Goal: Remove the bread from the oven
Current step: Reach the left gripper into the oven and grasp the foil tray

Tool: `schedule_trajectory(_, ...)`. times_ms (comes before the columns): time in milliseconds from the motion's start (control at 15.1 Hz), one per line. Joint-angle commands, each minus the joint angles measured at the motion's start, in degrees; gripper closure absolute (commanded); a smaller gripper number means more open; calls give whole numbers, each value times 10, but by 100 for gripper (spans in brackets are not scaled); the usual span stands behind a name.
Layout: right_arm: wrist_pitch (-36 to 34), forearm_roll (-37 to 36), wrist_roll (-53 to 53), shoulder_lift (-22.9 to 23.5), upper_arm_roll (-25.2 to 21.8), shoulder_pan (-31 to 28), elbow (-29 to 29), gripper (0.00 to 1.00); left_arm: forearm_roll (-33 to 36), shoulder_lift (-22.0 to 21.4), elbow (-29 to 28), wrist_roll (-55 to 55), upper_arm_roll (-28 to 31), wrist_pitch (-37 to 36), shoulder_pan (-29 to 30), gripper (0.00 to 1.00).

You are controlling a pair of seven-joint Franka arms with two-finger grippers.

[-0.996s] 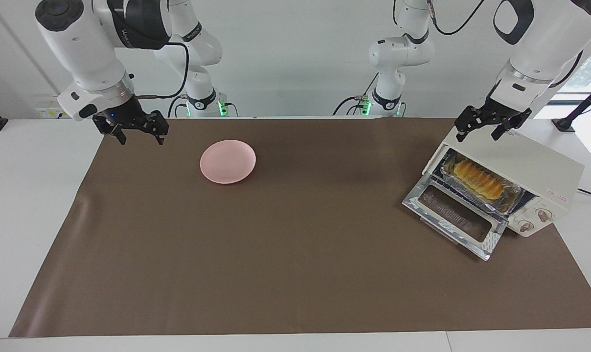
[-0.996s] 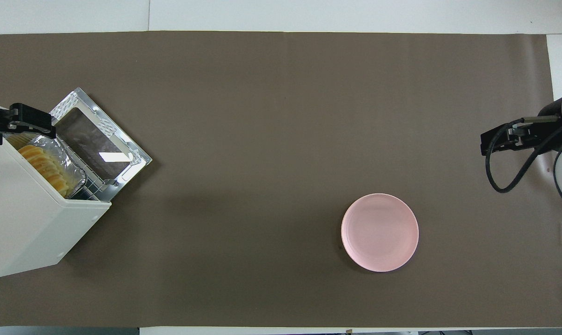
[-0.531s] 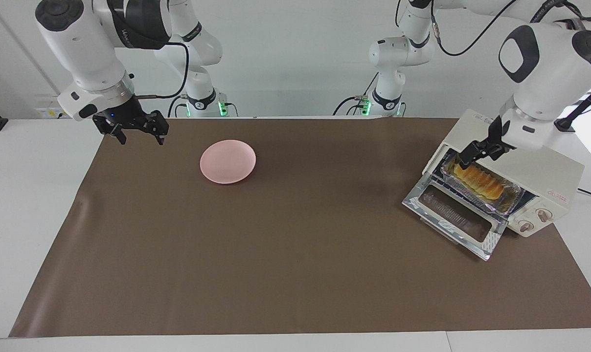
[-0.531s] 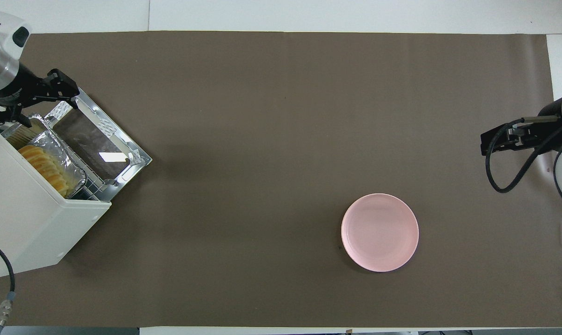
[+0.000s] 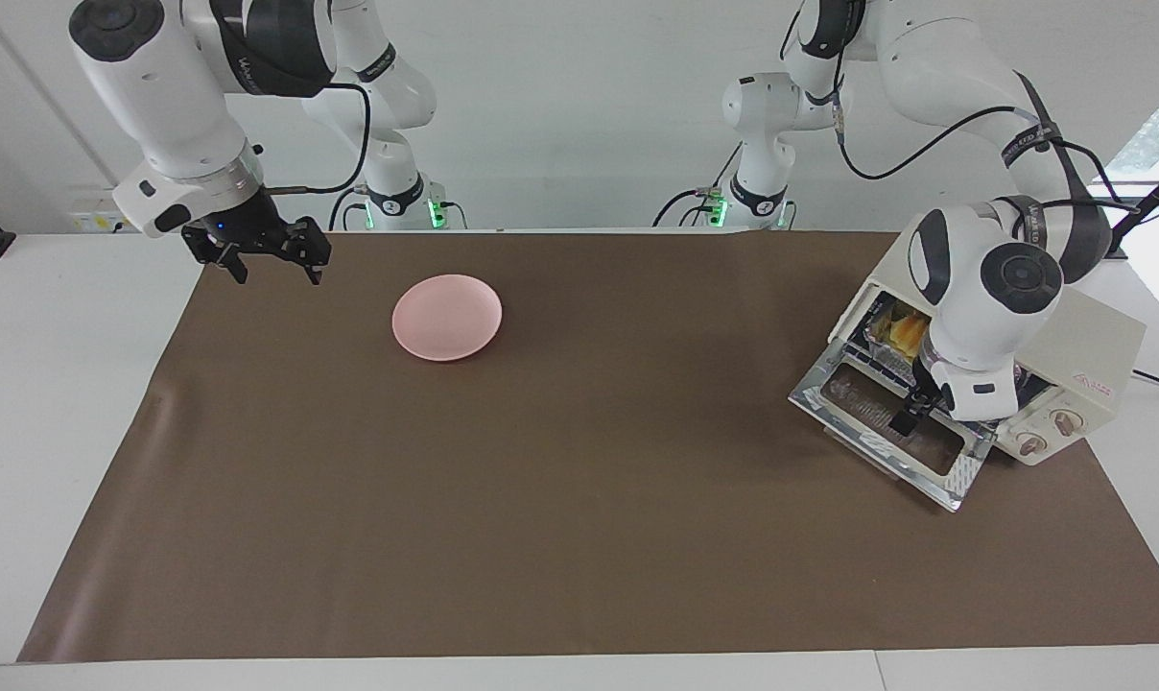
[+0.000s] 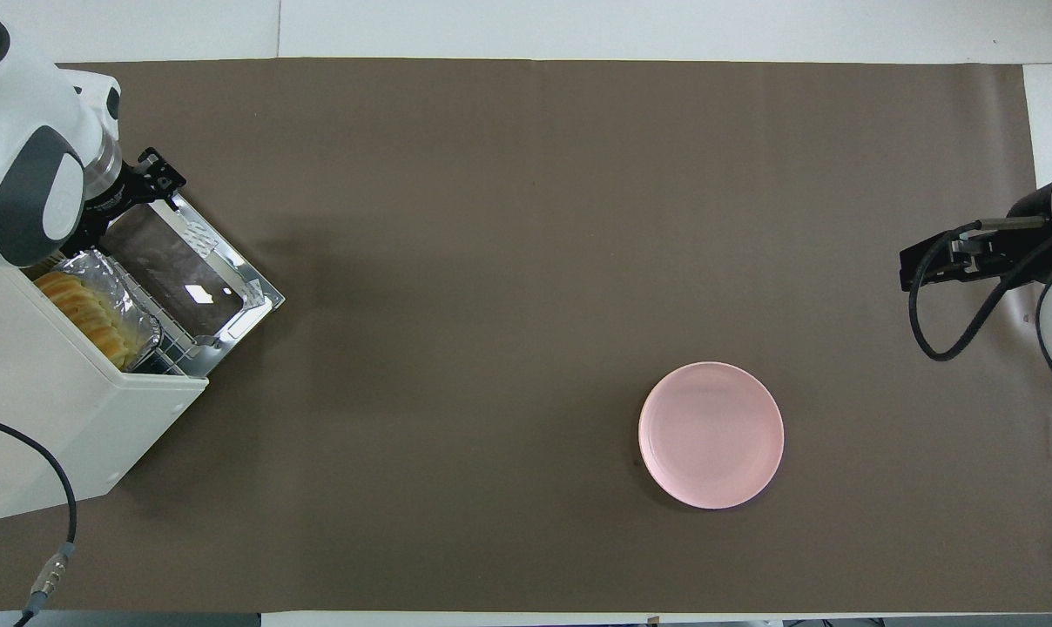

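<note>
The cream-white oven (image 5: 1093, 331) stands at the left arm's end of the table, with its glass door (image 5: 877, 422) folded down open. The golden ridged bread (image 6: 82, 306) lies in a foil tray (image 6: 121, 296) on the rack inside. In the facing view only one end of the bread (image 5: 908, 331) shows past the left arm's wrist. My left gripper (image 5: 910, 415) hangs low over the open door in front of the tray, apart from the bread; it also shows in the overhead view (image 6: 138, 185). My right gripper (image 5: 271, 261) waits open and empty at the right arm's end.
A round pink plate (image 5: 446, 317) lies empty on the brown mat (image 5: 541, 480), toward the right arm's end; it also shows in the overhead view (image 6: 711, 434). A cable (image 6: 60, 522) runs beside the oven (image 6: 56, 418).
My left arm has swung from above the oven's top down to in front of its opening, over the door. Its wrist now hides most of the bread in the facing view. The right arm has not moved.
</note>
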Motion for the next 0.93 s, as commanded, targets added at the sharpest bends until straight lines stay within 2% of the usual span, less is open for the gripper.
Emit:
schedule_trajectory(0,-4,-9,-13,-8,4,-6,-7,0,26,-39,-60,-16,3,29,2,0)
schedule_trajectory(199,-5,-9,-13,-8,4,-6,-7,0,26,-41,-72,-16,3,43,2,0)
schedule_trajectory(398,-4,-9,-13,-8,4,-7,-7,0,28,-55,-126,-14,4,104,11,0)
schedule_trajectory(730,-5,-9,-13,-8,4,-6,-7,0,28,-55,-135,-15,4,107,16,0)
schedule_trajectory(797,-5,-9,-13,-8,4,-6,-7,0,28,-56,-138,-15,3,107,16,7)
schedule_trajectory(863,-5,-9,-13,-8,4,-6,-7,0,28,-56,-139,-15,4,107,16,23)
